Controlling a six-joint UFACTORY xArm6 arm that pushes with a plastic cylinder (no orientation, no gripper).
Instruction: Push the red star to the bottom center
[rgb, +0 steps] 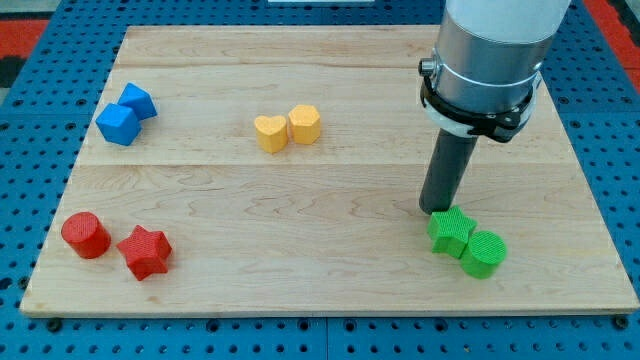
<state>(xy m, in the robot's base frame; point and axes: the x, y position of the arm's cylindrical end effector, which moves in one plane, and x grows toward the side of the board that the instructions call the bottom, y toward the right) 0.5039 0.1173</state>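
**Eight Blocks, Four Pairs, One Rod**

We counted two of each colour on the wooden board (330, 290). The red star (145, 251) lay at seven o'clock, beside the red cylinder (86, 235). Two blue blocks (125, 113) sat at ten, a yellow heart (270, 133) and yellow hexagon (305, 124) at twelve. My tip (434, 210), a bare rod holding nothing, stood just above the green star (451, 231) and green cylinder (484, 253) at four.

Red cylinder (85, 235) bottom left — blue pair (126, 114), yellow pair (288, 129), green pair (467, 243) elsewhere.
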